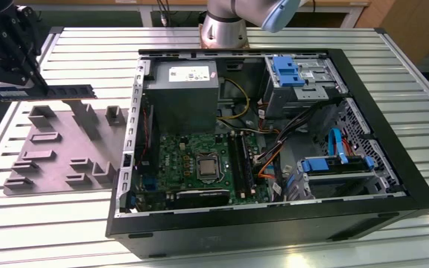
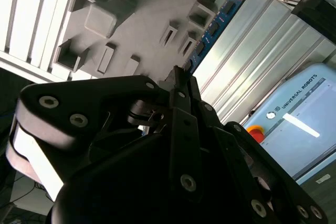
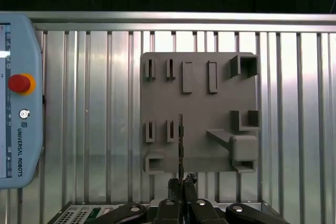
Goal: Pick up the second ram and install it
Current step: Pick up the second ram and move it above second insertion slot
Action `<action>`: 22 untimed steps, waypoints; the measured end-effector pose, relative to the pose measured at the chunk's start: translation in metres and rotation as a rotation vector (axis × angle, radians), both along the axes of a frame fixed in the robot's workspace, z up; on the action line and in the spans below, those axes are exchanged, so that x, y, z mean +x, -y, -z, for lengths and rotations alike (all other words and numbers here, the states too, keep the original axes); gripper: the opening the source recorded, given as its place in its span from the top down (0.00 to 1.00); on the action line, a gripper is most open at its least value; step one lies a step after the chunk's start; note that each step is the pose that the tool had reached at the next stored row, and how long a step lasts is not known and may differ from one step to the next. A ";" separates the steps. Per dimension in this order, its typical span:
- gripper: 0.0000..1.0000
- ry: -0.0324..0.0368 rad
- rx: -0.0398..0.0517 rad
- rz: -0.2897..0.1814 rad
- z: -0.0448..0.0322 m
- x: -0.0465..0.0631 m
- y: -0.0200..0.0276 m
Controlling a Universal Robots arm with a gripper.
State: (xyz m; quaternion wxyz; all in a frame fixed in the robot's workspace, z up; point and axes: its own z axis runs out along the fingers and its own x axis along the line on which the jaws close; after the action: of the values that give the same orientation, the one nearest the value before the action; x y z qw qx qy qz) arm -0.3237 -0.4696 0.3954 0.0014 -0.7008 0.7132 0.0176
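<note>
My gripper [image 1: 38, 88] hangs at the exterior view's far left, shut on the second ram [image 1: 69, 91]. The ram is a thin dark stick held level on its long edge in the air, over the far edge of the grey moulded tray [image 1: 58, 148]. In the first wrist view the second ram [image 3: 181, 142] shows edge-on as a thin line running out from the fingertips [image 3: 173, 188] across the tray [image 3: 210, 114]. In the second wrist view the second ram [image 2: 216, 23], bluish with black chips, reaches past the gripper [image 2: 181, 76] along the tray's edge [image 2: 136, 19].
An open black computer case [image 1: 393, 162] lies on the slatted metal table [image 1: 65, 223] to the exterior view's right of the tray. Its green motherboard [image 1: 177, 162] carries long black slots [image 1: 241, 162]. The arm's base [image 1: 225, 28] stands behind the case. A teach pendant [image 3: 16, 103] lies beside the tray.
</note>
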 end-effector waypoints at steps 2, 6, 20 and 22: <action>0.86 0.0000 0.0000 0.000 0.0000 0.001 0.0000; 0.86 0.0000 0.0000 0.000 0.0000 0.003 0.0000; 0.86 0.0000 0.0000 0.000 0.0000 0.015 0.0000; 0.86 0.0001 0.0000 0.000 0.0000 0.017 0.0000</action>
State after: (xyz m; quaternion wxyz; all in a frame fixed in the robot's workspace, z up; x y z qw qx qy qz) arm -0.3067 -0.4696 0.3953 0.0014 -0.7008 0.7131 0.0176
